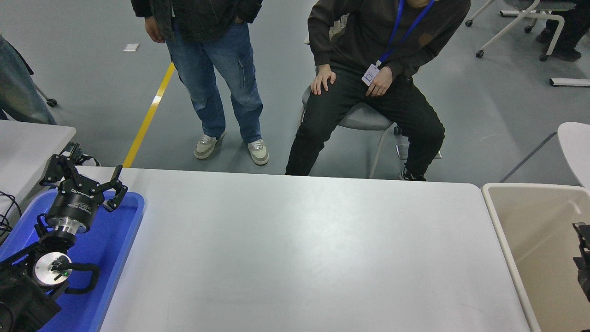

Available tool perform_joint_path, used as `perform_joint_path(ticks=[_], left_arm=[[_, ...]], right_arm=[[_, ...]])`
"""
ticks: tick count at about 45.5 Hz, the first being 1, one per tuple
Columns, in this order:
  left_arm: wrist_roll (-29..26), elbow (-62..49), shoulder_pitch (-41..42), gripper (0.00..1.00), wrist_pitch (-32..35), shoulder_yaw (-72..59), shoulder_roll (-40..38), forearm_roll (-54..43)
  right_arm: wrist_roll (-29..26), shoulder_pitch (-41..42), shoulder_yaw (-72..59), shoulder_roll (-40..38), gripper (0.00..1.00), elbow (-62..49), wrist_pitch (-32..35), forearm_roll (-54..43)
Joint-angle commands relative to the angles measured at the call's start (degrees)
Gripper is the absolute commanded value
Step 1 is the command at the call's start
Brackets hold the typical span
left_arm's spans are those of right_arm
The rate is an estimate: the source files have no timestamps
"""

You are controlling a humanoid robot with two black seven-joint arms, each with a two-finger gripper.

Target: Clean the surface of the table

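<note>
Parked at the lower left, our left black gripper (84, 180) hangs over the blue plastic tray (120, 240) with its fingers spread wide and nothing between them; we judge this a rest pose that keeps the idle arm off the working area. Beyond it, at the left edge, we see a smaller white side table (27, 147).

To the right of the tray lies the table surface (295, 249), the large matte white-grey rectangular tabletop with rounded corners. We see no loose item on it, so we judge the clearing close to complete. Across its far edge, one person stands in blue jeans (216, 83) and another sits on a grey chair (364, 117).

Just beside the tabletop's right end stands the beige plastic bin (507, 240), placed, we judge, to receive debris. Our right black gripper (582, 258) enters at the right edge over that bin, mostly cut off; we cannot tell its opening. The tabletop therefore lies to its left, apart from it.
</note>
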Motion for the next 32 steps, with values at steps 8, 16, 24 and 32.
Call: perform_joint_path(ticks=[8,16,24,32], left_arm=[[0.0,0.0,0.0,1.0,0.0,0.0,0.0,0.0],[0.0,0.0,0.0,1.0,0.0,0.0,0.0,0.0],[0.0,0.0,0.0,1.0,0.0,0.0,0.0,0.0],[0.1,0.0,0.0,1.0,0.0,0.0,0.0,0.0]], right_arm=[[0.1,2.6,6.5,0.9,0.98,0.4,3.2,6.0],[0.1,4.3,10.1,2.6,0.98,0.7,7.1,8.5],[-0.2,6.4,11.8,2.6,0.99,1.1,16.6,11.0],[-2.0,7.5,11.8,2.3,0.99,5.2,20.7,11.0]])
